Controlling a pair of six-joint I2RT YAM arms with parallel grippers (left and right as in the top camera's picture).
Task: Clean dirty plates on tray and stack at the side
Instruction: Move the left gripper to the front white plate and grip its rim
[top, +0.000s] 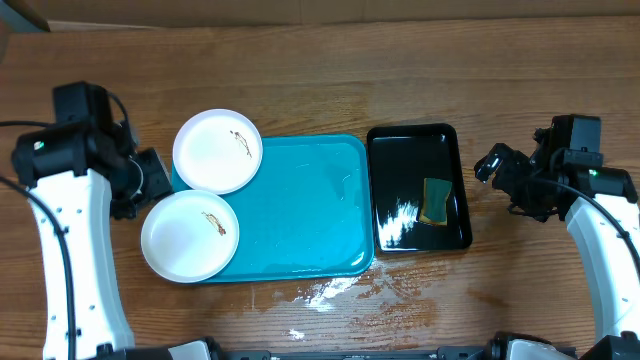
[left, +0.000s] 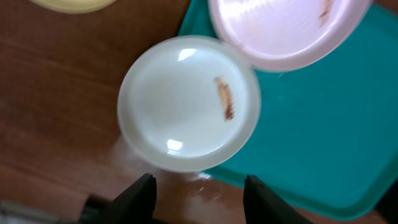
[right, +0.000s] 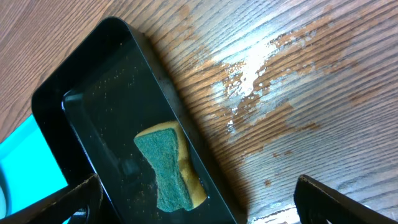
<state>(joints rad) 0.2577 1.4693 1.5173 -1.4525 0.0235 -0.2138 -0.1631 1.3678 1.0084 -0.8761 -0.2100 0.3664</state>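
Two round white plates (top: 218, 150) overhang the turquoise rectangular plastic tray's (top: 310, 215) left edge, the near plate (left: 186, 102) just ahead of the spread, empty left gripper (left: 199, 182); right gripper (right: 198, 186) likewise spread.

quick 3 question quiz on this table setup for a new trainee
1. True or false: the sponge lies in the black tray.
2. The two white plates overlap the turquoise tray at its: A) left edge B) right edge C) centre
3. Fill in: the left gripper has its jaws ____ (open/shut).

Key: 1 true; 2 A; 3 open.
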